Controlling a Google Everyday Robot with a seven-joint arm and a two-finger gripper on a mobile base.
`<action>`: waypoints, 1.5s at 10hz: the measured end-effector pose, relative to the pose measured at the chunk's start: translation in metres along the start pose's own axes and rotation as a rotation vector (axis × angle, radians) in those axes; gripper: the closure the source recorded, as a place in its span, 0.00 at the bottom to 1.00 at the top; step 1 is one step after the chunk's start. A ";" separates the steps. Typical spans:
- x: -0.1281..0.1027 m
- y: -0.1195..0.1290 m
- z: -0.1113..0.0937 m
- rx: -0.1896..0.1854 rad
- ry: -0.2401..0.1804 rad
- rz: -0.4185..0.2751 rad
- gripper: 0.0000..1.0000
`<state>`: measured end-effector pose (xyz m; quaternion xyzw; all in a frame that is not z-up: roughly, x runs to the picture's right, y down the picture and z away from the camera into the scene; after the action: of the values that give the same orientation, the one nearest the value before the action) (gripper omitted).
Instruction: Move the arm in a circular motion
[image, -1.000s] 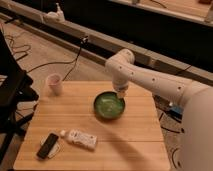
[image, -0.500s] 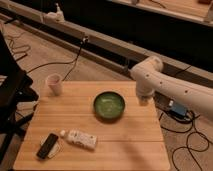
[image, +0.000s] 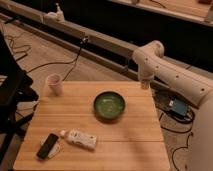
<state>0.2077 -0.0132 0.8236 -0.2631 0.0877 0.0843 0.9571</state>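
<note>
The white tubular arm (image: 172, 75) comes in from the right edge and bends at a rounded elbow (image: 148, 54) above the far right corner of the wooden table (image: 130, 132). Its short pale tip, the gripper (image: 145, 84), points down at the table's far right edge. It is to the right of and behind the green bowl (image: 109, 105), apart from it. Nothing shows in the gripper.
A pink cup (image: 54, 84) stands at the table's far left. A white bottle (image: 80, 139) and a dark phone (image: 48, 146) lie at the front left. A blue box (image: 178, 107) and cables lie on the floor to the right. A dark rail (image: 90, 37) runs behind.
The arm's tip has swung from over the green bowl to the right, just inside the table's edge, then farther back toward the far right corner.
</note>
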 end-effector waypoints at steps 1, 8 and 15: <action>-0.020 -0.002 0.002 -0.006 -0.025 -0.019 1.00; -0.120 0.104 0.022 -0.111 -0.218 -0.286 1.00; 0.091 0.081 0.005 -0.017 -0.014 0.152 1.00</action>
<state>0.2795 0.0688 0.7689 -0.2630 0.0997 0.1593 0.9463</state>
